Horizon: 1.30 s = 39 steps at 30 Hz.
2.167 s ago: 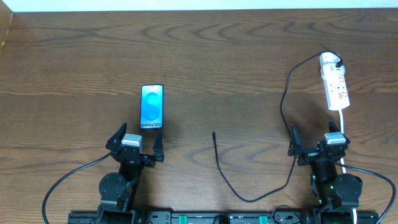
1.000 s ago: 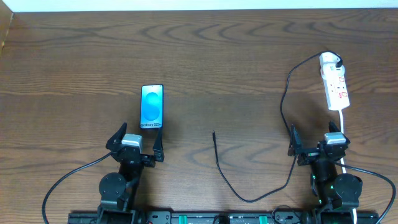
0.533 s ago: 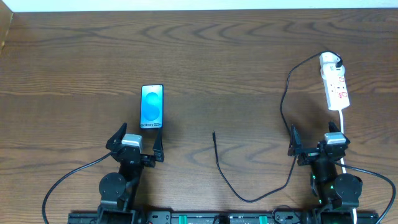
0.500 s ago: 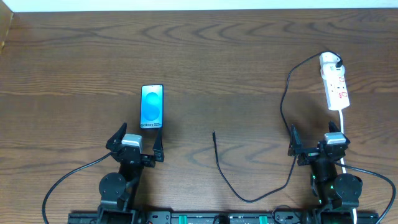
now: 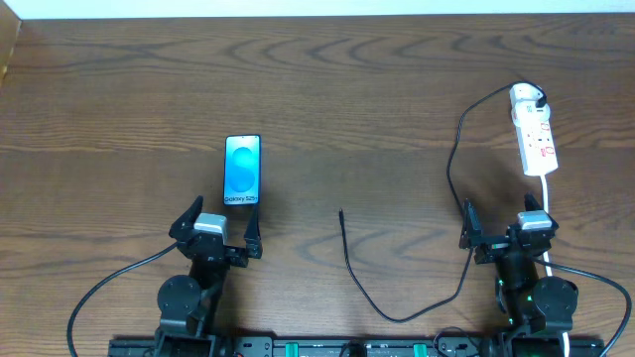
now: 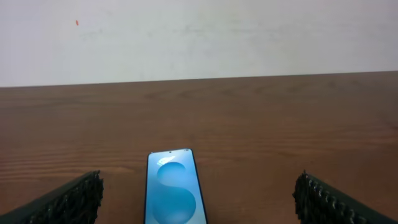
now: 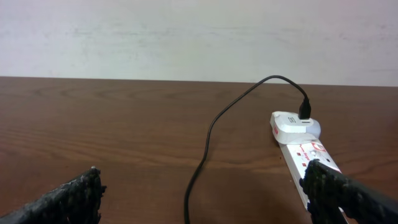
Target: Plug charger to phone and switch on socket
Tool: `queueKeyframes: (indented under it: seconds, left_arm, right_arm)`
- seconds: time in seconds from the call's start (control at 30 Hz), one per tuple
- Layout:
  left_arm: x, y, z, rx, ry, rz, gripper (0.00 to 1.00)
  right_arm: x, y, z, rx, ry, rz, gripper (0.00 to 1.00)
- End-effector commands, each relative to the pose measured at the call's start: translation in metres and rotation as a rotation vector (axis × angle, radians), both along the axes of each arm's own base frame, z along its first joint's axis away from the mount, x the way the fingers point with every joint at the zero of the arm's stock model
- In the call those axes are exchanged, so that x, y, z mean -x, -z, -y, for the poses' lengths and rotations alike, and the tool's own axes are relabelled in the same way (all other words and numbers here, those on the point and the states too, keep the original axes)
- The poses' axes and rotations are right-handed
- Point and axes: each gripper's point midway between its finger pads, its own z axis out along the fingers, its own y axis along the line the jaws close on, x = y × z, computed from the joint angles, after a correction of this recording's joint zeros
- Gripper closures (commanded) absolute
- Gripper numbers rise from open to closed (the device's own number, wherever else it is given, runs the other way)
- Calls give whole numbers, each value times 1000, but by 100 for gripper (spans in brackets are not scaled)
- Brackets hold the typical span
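The phone (image 5: 243, 171) lies flat on the wooden table, left of centre, its blue screen up; in the left wrist view the phone (image 6: 174, 190) sits just ahead, between the fingers. My left gripper (image 5: 215, 225) rests open right behind it, empty. The charger (image 5: 397, 297) is a thin black cable looping from its loose plug tip (image 5: 341, 212) at mid-table to the white socket (image 5: 534, 137) at far right. My right gripper (image 5: 504, 226) stands open near the table's front edge, behind the socket (image 7: 301, 143), with the charger (image 7: 205, 155) running under its left finger.
A white cord (image 5: 547, 203) runs from the socket toward the right arm's base. A white wall (image 6: 199, 37) bounds the table's far edge. Thick black arm cables (image 5: 109, 288) curl along the front edge.
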Motion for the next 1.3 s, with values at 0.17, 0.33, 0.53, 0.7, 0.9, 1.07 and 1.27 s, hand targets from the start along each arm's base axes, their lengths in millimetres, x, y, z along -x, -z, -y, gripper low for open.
queueKeyframes:
  seconds: [0.17,0.33,0.53,0.7,0.9,1.07,1.27]
  left_arm:
    - [12,-57,2,19,18,69,2]
    - [15,-91,0,17,14,61,2]
    - [5,-117,1,10,10,-8,2]
    - [-21,-124,4,-5,10,-146,2]
    - [-55,-125,8,14,-3,-383,2]
    - [-79,-127,11,9,-15,-554,2]
    - [-103,-118,13,7,-37,-752,2]
  right_arm:
    - [0,1,-1,-3,-1,-1,1]
    - [0,1,-1,-3,-1,-1,1]
    - [0,1,-1,-3,-1,-1,1]
    - [0,1,-1,-3,-1,-1,1]
    - [0,1,-1,-3,-1,-1,1]
    - [0,1,-1,-3,-1,-1,1]
    - [0,1,-1,-3,-1,-1,1]
